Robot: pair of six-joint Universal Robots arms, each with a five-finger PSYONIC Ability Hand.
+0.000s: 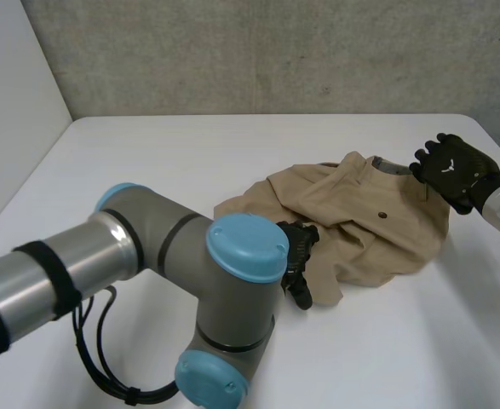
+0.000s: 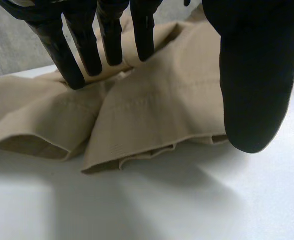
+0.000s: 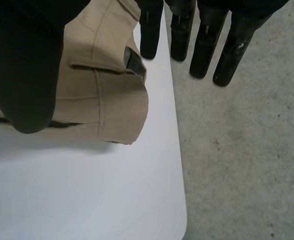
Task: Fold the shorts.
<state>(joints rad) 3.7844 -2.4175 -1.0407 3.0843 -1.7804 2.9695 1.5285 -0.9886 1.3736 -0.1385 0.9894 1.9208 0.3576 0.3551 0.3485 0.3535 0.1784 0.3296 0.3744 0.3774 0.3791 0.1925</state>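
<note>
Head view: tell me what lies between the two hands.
The rumpled tan shorts fill that stretch in the head view, from the left hand at one edge to the right hand at the other.

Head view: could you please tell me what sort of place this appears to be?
Probably a robotics lab or test cell: a white table, a plain concrete wall behind it, and a grey robot arm with light-blue caps reaching to tan shorts.
</note>
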